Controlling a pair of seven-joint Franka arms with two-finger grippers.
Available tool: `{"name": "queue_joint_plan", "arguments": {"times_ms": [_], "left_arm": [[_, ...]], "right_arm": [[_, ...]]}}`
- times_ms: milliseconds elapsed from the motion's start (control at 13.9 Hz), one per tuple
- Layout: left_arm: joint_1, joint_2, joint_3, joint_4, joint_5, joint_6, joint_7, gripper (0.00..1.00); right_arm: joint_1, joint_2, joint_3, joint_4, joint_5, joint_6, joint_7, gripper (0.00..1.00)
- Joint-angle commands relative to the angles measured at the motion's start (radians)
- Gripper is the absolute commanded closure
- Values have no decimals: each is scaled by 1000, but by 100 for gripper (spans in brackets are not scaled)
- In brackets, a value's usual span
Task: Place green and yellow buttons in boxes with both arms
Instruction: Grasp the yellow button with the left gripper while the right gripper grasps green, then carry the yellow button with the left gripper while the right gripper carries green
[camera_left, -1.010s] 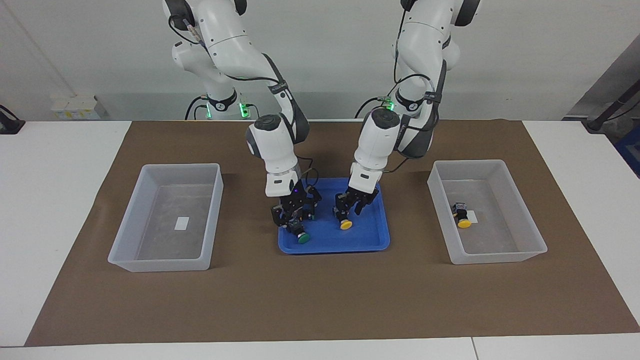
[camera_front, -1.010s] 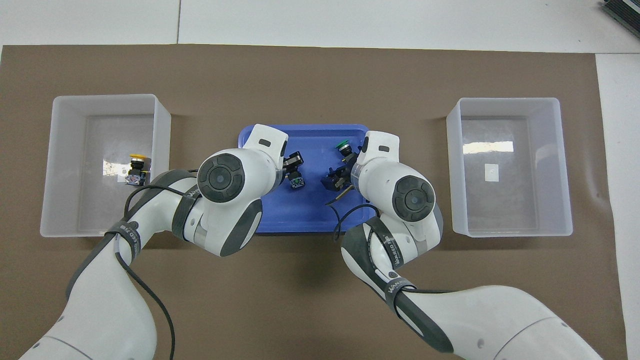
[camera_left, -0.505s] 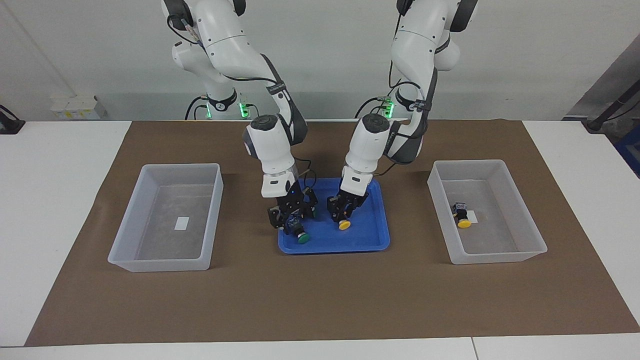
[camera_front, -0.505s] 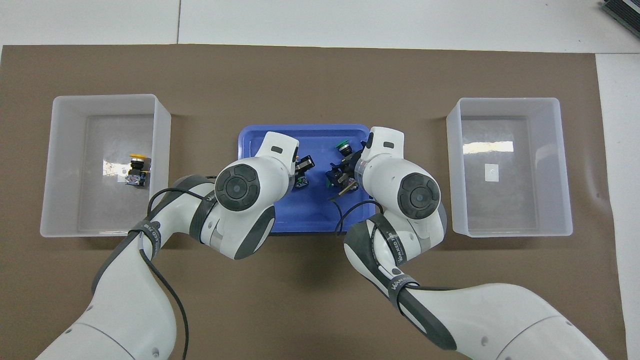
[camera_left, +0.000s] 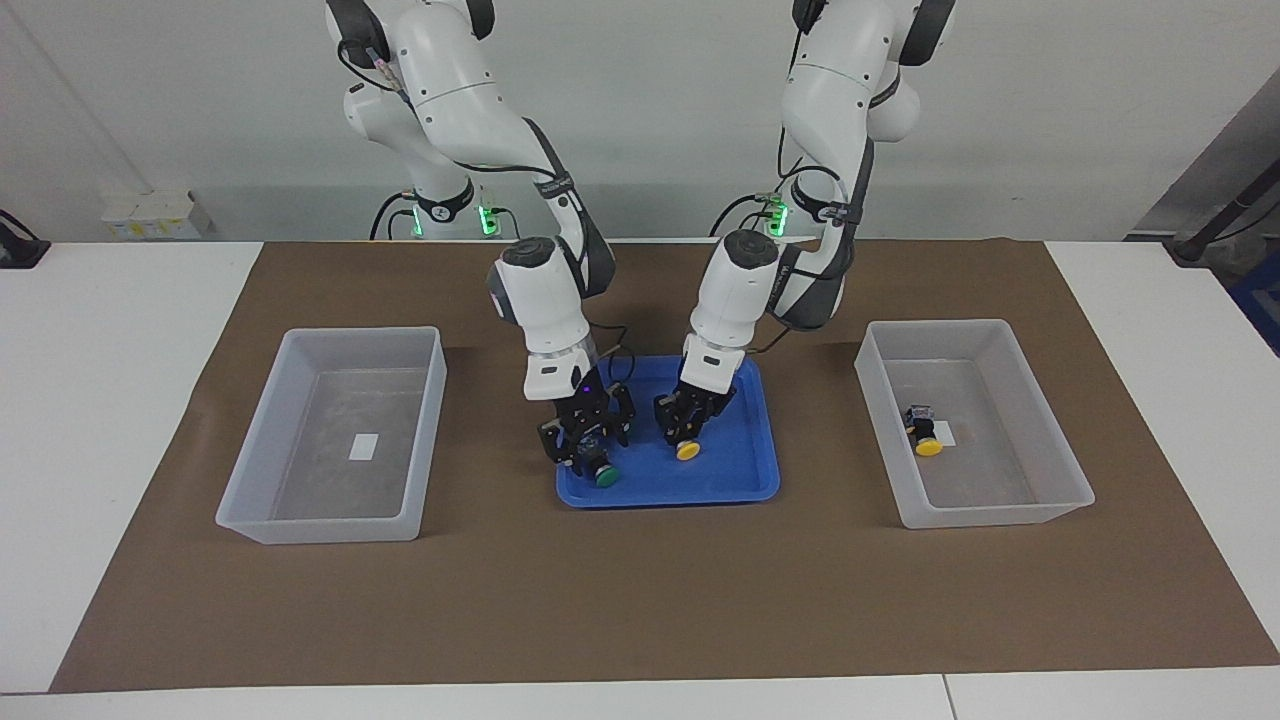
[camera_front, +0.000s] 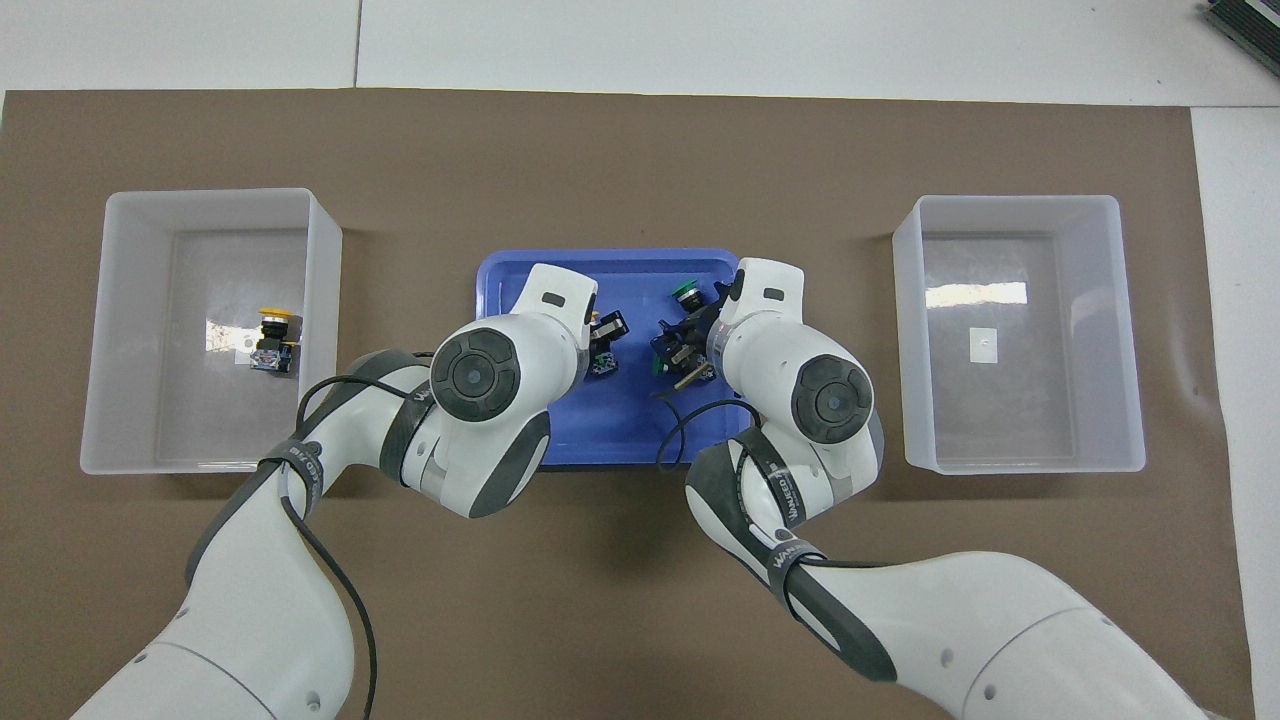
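You have the left tool (camera_left: 688, 432) pinching the stiff, light yellow-capped black button (camera_left: 687, 450) mid-frame; take its blocky body, while the right tool is still wide open.

blue tray (camera_left: 745, 478); brown mat (camera_left: 640, 600); yellow button (camera_left: 688, 451); green button (camera_left: 605, 477).

A white table (camera_left: 120, 330) carries a brown mat (camera_left: 640, 600) bearing two bins (camera_left: 300, 520) (camera_left: 1000, 515) and a blue tray (camera_left: 740, 485).
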Motion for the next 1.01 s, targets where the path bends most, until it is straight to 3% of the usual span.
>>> {"name": "queue_joint_plan", "arguments": {"times_ms": [0, 72, 144, 433, 938], "left_arm": [[-12, 3, 13, -21, -10, 20, 5, 83], [-9, 3, 13, -21, -10, 20, 8, 92], [-5, 3, 13, -16, -8, 14, 8, 100], [1, 3, 20, 42, 1, -66, 3, 100], [108, -31, 21, 238, 39, -386, 101, 100]], "right_arm": [[-7, 7, 8, 1, 10, 20, -30, 45], [-6, 4, 8, 1, 10, 20, -31, 68], [-6, -2, 8, 0, 10, 19, -33, 100], [-24, -80, 8, 0, 24, -38, -19, 100], [-158, -252, 8, -77, 26, -81, 50, 100]]}}
